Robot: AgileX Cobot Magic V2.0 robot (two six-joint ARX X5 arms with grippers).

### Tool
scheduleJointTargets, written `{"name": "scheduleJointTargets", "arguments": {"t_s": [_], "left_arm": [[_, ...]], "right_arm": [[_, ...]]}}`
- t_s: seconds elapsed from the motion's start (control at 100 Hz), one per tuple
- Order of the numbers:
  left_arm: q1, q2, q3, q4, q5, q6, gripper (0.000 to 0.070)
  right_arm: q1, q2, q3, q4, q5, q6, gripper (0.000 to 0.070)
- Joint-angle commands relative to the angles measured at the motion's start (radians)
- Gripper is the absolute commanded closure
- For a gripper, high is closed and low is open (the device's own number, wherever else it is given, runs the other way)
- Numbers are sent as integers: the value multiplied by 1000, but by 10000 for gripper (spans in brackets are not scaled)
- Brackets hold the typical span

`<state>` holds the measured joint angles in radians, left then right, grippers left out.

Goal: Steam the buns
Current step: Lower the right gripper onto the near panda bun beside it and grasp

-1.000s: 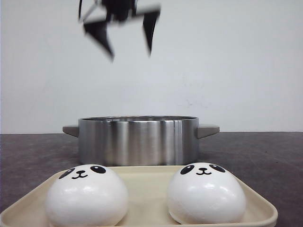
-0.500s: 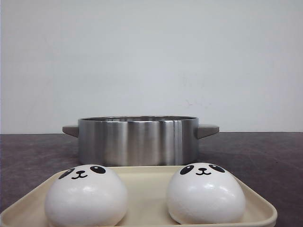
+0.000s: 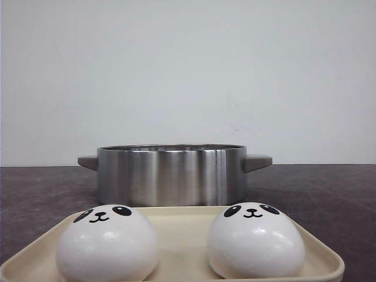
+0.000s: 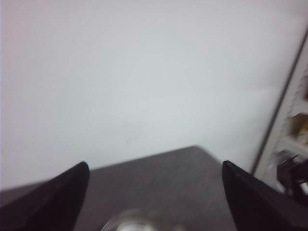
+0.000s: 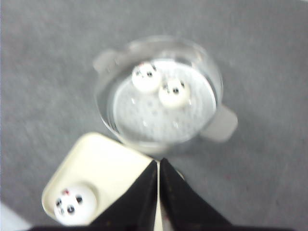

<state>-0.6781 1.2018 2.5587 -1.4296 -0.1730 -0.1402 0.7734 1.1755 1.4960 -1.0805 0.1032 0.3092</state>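
Observation:
Two white panda buns (image 3: 107,241) (image 3: 255,238) sit on a cream tray (image 3: 182,218) in front of a steel pot (image 3: 170,175). In the right wrist view two more buns (image 5: 146,77) (image 5: 174,93) lie inside the pot (image 5: 107,108) on its perforated plate. One tray bun (image 5: 73,204) shows there; the other is hidden behind the fingers. My right gripper (image 5: 158,162) is shut and empty, high above the tray's edge (image 5: 106,161). My left gripper (image 4: 153,166) is open and empty, raised above the table, with a blurred pot rim (image 4: 137,219) below it. Neither gripper shows in the front view.
The pot has two grey side handles (image 3: 258,161) (image 3: 88,161). The dark grey table (image 3: 329,194) runs round the pot and tray to a white wall. A white rack edge (image 4: 288,139) shows beside the table in the left wrist view.
An open gripper that hung above the pot earlier has risen out of the front view. The pot, tray and buns have not moved.

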Motion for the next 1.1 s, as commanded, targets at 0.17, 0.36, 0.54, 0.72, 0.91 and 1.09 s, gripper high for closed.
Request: {"name": "scheduleJointTargets", "arguments": {"t_s": [0.17, 0.36, 0.54, 0.72, 0.91, 1.09], "left_arm": [[-6, -347, -430, -56, -184, -11, 186], [-6, -475, -569, -55, -213, -74, 186], [-5, -491, -587, -55, -212, -75, 186], [-6, -491, -587, -55, -213, -75, 186], [-6, -491, -588, -55, -213, -75, 186], [-6, -490, -592, -55, -229, -75, 186]], "right_arm": [[14, 76, 6, -111, -81, 78, 204], [64, 159, -57, -108, -97, 126, 188], [99, 239, -201, -58, -137, 151, 188], [110, 264, -369, 129, -186, 229, 189], [112, 286, -452, 224, -275, 272, 191], [120, 337, -454, 224, -286, 278, 220]]}}
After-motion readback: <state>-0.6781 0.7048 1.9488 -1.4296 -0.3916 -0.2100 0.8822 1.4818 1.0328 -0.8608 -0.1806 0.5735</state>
